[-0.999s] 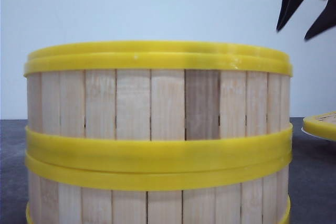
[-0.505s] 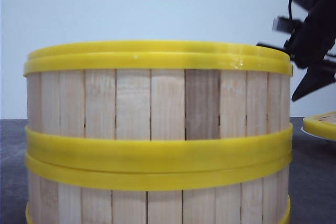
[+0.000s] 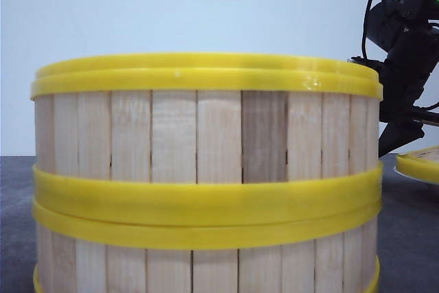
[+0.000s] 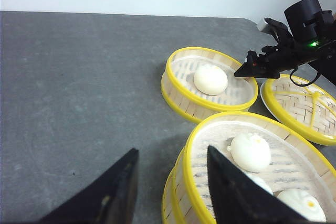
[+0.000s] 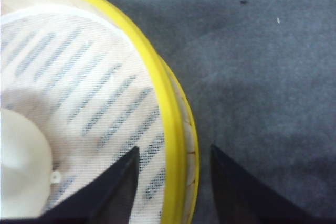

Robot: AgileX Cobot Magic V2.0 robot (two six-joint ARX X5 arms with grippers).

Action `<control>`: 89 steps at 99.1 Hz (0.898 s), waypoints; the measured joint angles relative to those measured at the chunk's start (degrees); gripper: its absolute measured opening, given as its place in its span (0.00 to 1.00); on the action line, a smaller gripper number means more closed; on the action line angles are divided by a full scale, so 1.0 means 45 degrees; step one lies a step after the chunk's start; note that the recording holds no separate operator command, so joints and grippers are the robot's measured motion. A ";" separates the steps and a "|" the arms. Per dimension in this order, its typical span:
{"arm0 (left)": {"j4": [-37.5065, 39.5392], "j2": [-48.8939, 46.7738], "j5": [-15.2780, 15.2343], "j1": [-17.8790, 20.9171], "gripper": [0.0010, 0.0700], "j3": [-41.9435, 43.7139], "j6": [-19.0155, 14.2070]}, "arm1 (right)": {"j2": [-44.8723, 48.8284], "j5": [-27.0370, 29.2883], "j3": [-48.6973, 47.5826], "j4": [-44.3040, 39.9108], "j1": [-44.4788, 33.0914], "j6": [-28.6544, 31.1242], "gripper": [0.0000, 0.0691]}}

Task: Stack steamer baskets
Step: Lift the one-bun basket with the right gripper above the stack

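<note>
A stack of two steamer baskets (image 3: 206, 169) fills the front view; in the left wrist view its top rim (image 4: 188, 167) rings several white buns. My left gripper (image 4: 172, 149) hangs open above that rim, one finger over the inside, one outside. Further back, a single steamer basket (image 4: 181, 100) holds one bun (image 4: 210, 79). My right gripper (image 4: 251, 70) is open and low at its far rim. In the right wrist view the right gripper (image 5: 174, 148) straddles the yellow rim (image 5: 163, 87), one finger over the cloth liner, the other outside.
A woven-topped, yellow-rimmed lid (image 4: 307, 106) lies on a white plate (image 4: 264, 100) just right of the single basket; its edge shows in the front view (image 3: 420, 164). Grey tabletop (image 4: 79, 77) stretches to the left, with a white wall behind.
My right arm has come down from the upper right to beside the stack's top rim. The stack has not moved.
</note>
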 joint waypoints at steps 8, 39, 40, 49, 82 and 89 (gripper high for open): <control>-0.0087 0.0000 -0.0010 0.0000 0.33 0.0000 0.0000 | 0.0005 0.0126 0.0015 0.0170 0.0039 0.0063 0.21; -0.0257 0.0000 -0.0015 0.0000 0.33 0.0000 0.0005 | 0.0000 0.0131 0.0034 0.0185 0.0044 0.0097 0.09; -0.0257 0.0000 -0.0015 0.0000 0.33 0.0000 0.0005 | 0.0000 0.0131 0.0034 0.0185 0.0044 0.0097 0.09; -0.0257 0.0000 -0.0015 0.0000 0.33 0.0000 0.0005 | 0.0005 0.0131 0.0034 0.0185 0.0044 0.0097 0.09; -0.0262 0.0000 -0.0015 0.0000 0.33 0.0000 0.0005 | 0.0253 0.0330 0.0160 0.0078 0.0121 0.0146 0.06; -0.0257 0.0000 -0.0015 0.0000 0.33 0.0000 0.0005 | 0.0253 0.0466 0.0180 0.0063 0.0189 0.0146 0.05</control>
